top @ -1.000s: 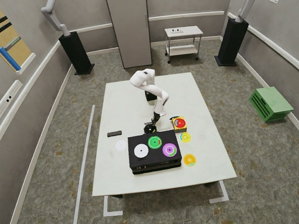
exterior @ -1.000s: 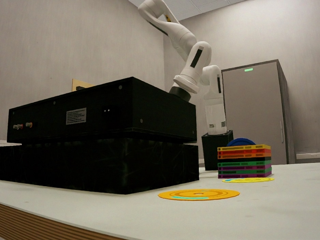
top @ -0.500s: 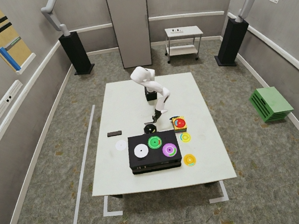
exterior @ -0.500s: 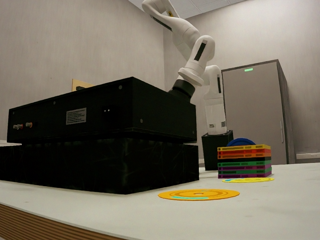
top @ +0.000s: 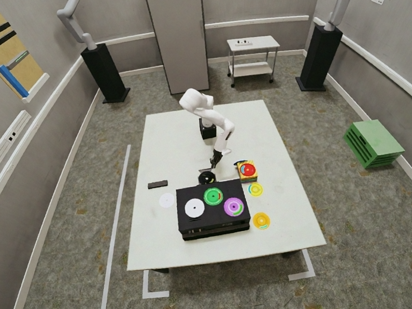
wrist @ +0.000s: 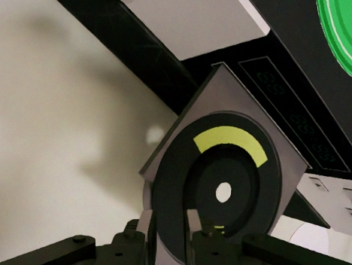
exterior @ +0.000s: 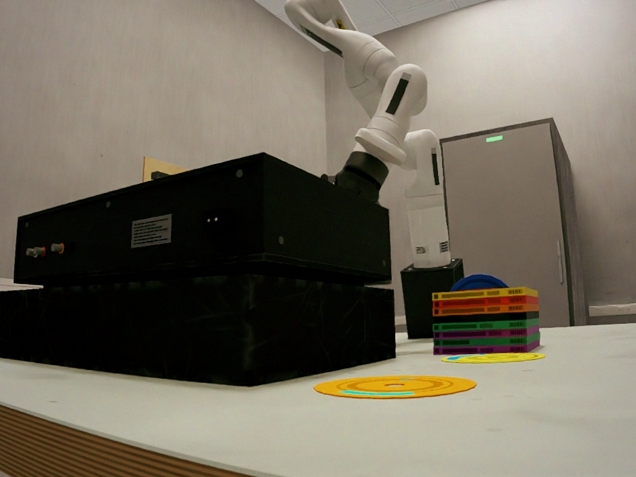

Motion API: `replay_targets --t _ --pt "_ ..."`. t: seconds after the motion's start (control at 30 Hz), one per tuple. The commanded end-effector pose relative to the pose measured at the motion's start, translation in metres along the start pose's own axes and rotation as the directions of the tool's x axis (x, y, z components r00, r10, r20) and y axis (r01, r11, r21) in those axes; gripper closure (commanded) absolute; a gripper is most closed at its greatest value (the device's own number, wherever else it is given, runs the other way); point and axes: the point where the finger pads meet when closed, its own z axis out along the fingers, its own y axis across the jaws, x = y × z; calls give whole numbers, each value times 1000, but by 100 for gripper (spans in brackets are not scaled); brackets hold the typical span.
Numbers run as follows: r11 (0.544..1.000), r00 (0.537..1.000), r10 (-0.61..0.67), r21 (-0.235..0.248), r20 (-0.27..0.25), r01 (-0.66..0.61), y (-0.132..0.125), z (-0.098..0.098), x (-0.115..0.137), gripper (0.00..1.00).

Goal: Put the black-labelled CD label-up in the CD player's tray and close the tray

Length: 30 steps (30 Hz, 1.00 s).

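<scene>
The black CD (top: 203, 180) (wrist: 169, 181) lies label-up on the extended grey tray (wrist: 222, 90), with its yellow-green arc and centre hole showing. It looks flat within the round recess; its near edge is partly hidden by the fingers. The black CD player (top: 215, 217) (exterior: 180, 259) stands level on a dark base, tray out on the arm's side. My gripper (top: 212, 167) (wrist: 170, 227) is slightly open, with a narrow empty gap between the fingertips. The fingers appear over the outer end of the tray and the CD's near part; their exact height is unclear. The player hides them in the exterior view.
White (top: 195, 212), green (top: 209, 202) and purple (top: 228, 211) discs lie on the player. A stack of cases (top: 248, 178) (exterior: 485, 324), a yellow disc (top: 256, 194) and an orange disc (top: 261, 226) (exterior: 359, 387) are to its right. A remote (top: 157, 184) lies left.
</scene>
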Motion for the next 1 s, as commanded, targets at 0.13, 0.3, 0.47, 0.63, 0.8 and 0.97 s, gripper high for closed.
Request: replay_targets --t 0.13,0.3,0.47,0.63,0.8,0.97 --pt "1000 1000 7 -13 -5 -7 18 -22 1 76" --pt "1000 1000 7 -13 -5 -7 23 -31 1 76" --pt "1000 1000 7 -13 -5 -7 31 -45 1 76" --pt "1000 1000 7 -13 -5 -7 36 -55 1 76" --pt "1000 1000 7 -13 -5 -7 38 -59 1 76" --pt "1000 1000 7 -13 -5 -7 39 -61 1 76"
